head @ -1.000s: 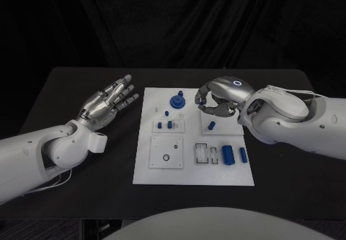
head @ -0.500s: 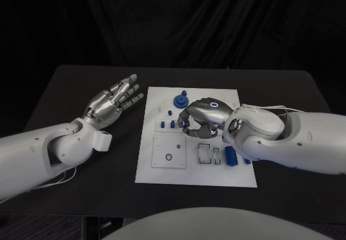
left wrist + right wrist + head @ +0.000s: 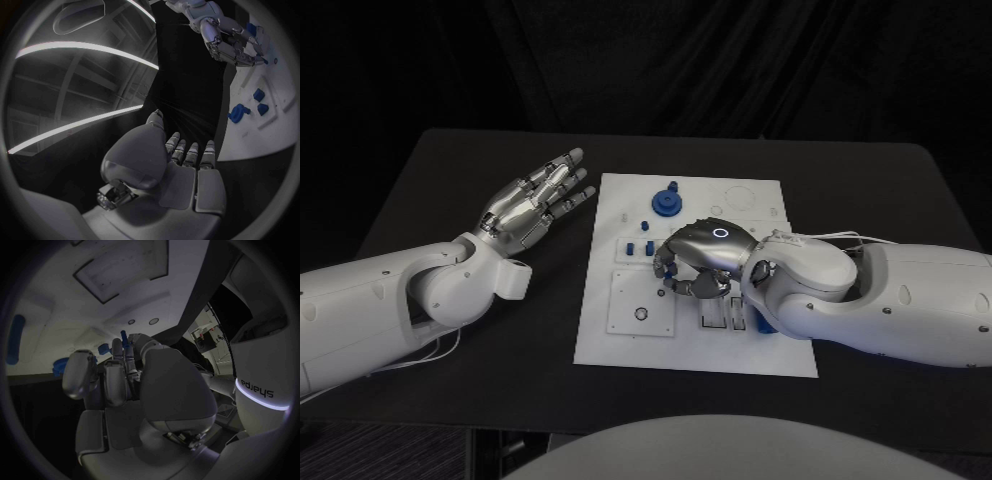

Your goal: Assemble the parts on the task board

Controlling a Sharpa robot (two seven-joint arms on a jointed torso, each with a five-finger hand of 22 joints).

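The task board (image 3: 697,350) is seen lying in the middle of the black worktop (image 3: 877,200); blue parts are distributed over it. The right robot hand (image 3: 697,262) is positioned over the middle of the board, fingers curled downward; in the right wrist view a slender blue peg (image 3: 125,340) is seen upright between the fingertips (image 3: 117,347), so the hand is judged to be grasping that peg. The left robot hand (image 3: 534,205) is held above the worktop just beside the board's left edge, released, fingers extended and apart, nothing in it.

A blue gear (image 3: 666,204) stands near the board's far end; two small blue pieces (image 3: 640,249) stand just to the left of the right robot hand; a white plate with a hole (image 3: 643,303) lies below them. Larger blue pieces near the right arm are partly hidden by it.

The step in hand is judged to be the placing of the held peg into a seat on the board; which seat cannot be told, as the hand covers it. For the step to be done well, the peg is to be kept upright and brought squarely over its hole before descent; sideways load is to be avoided, lest the peg jam or tilt; the neighbouring small pieces are not to be brushed; release is to be made only once the peg is seated.
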